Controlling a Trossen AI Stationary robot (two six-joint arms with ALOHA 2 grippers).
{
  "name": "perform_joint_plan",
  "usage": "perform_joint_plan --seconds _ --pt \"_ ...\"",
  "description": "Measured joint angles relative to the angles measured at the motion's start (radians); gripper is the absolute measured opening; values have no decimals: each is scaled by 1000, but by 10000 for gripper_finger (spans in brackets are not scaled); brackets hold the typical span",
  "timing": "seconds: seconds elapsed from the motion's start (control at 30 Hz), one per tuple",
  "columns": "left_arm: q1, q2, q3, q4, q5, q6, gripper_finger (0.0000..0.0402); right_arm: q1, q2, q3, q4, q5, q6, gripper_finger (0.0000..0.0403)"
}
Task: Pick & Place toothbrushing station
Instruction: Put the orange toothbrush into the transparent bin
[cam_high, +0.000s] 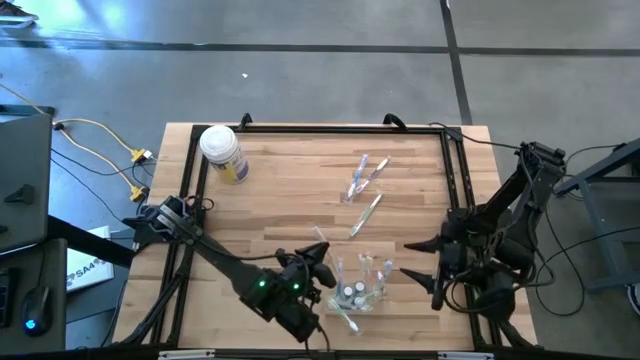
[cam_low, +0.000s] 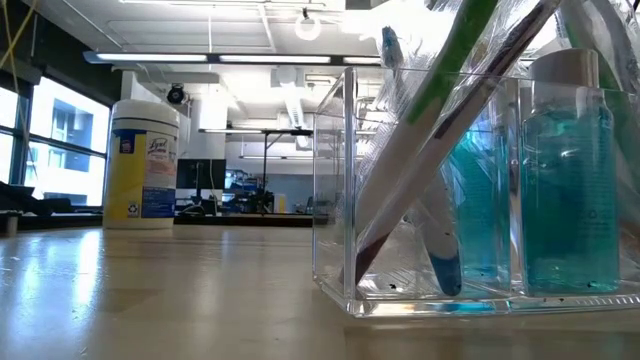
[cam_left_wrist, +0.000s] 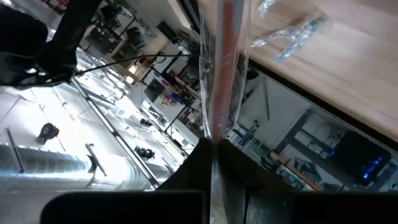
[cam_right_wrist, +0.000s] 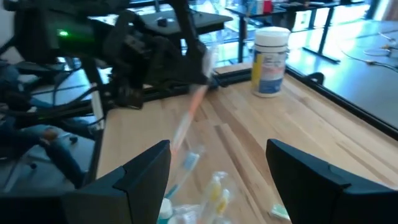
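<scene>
Toothbrushes (cam_high: 366, 176) partly filled your holder (cam_high: 361, 290); left fingers (cam_high: 322, 271) gripped one toothbrush (cam_right_wrist: 189, 118), right fingers (cam_high: 428, 268) gaped empty, several awaited mid-counter.

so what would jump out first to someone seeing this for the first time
Probably the clear holder near the table's front edge, packed with wrapped toothbrushes and blue bottles. The left hand is shut on a wrapped toothbrush, holding it in the air by the holder, while the right hand waits open just to the holder's right. A few loose toothbrushes lie mid-table, and a white-lidded jar stands at the far left.
</scene>
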Motion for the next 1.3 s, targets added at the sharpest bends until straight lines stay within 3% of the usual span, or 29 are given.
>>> perform_joint_plan --seconds 0.2,0.43,0.83,1.3 --pt "1 0 21 119 -25 36 7 -9 0 0 106 -34 -139 257" --pt "-4 0 126 165 -32 96 7 -88 0 0 156 -60 -178 257" --pt "64 0 202 165 -3 135 7 -282 0 0 372 -339 -281 257" --pt "73 0 202 256 33 200 7 -464 0 0 389 -624 -333 257"
